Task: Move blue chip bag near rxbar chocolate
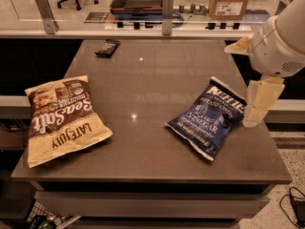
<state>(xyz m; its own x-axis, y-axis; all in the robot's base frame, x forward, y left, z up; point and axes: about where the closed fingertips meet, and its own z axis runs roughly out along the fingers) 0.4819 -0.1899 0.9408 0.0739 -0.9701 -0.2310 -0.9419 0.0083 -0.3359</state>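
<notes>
Brown tabletop (pixel 143 142) fills the middle of the frame, with a cardboard box (pixel 230 1) on the floor beyond it. At the right edge the robot's gripper (pixel 257 108) hangs just beside the upper right corner of the blue chip bag (pixel 208 118), which lies flat at centre right. The gripper is wide open. The rxbar chocolate (pixel 107 47) sits well apart, at the table's upper left. A tan Sea Salt bag (pixel 59 118) lies at the left.
</notes>
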